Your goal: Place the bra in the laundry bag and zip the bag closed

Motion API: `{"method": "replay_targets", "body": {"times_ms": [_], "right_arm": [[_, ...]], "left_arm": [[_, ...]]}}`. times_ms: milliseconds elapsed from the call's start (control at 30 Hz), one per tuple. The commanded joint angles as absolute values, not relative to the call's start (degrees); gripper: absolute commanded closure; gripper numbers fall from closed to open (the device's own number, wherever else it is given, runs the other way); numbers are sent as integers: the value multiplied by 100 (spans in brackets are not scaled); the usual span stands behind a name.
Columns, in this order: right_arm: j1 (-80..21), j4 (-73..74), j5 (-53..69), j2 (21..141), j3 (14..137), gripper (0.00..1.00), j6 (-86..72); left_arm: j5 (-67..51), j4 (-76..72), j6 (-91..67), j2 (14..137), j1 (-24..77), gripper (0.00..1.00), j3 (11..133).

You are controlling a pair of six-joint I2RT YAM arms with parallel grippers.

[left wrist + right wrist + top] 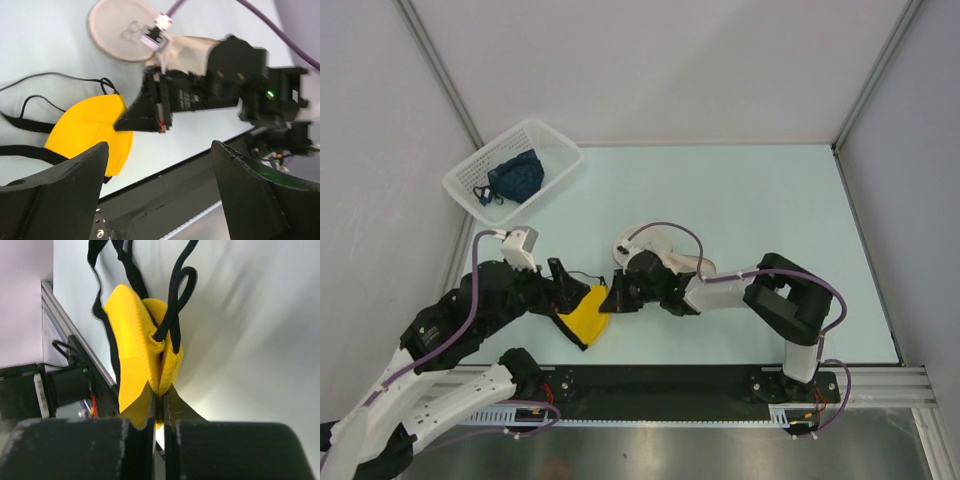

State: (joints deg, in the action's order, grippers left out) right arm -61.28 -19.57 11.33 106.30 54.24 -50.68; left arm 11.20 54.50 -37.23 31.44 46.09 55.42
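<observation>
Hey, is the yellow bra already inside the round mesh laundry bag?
No, the bra is out in the open over the table, pinched by the right gripper, clear of the laundry bag.

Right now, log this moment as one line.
phase: grasping bra | right hand: shut on bra edge | left hand: open, beside bra, not holding | laundry bag: bra not yet inside

We're looking into a robot lab cell here: plain white panels (650,70) are boxing in a pale counter (770,200) on three sides, metal struts (436,65) are running up the corners, and a left arm (470,300) and right arm (720,293), cables trailing, are sitting bolted to a black rail (670,380) along the near edge.
</observation>
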Motion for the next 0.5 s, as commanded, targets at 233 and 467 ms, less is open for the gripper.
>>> {"method": "replay_targets", "body": {"times_ms": [233,467], "right_arm": [[-4615,165,3908,7666,5317,100,-3243],[-4254,1782,4939,6514,5765,100,-2331]], "left_arm": [[-1113,3798,-2356,3400,4579,6,6231],[-1177,3507,-1794,4455,4579,3,7020]]}}
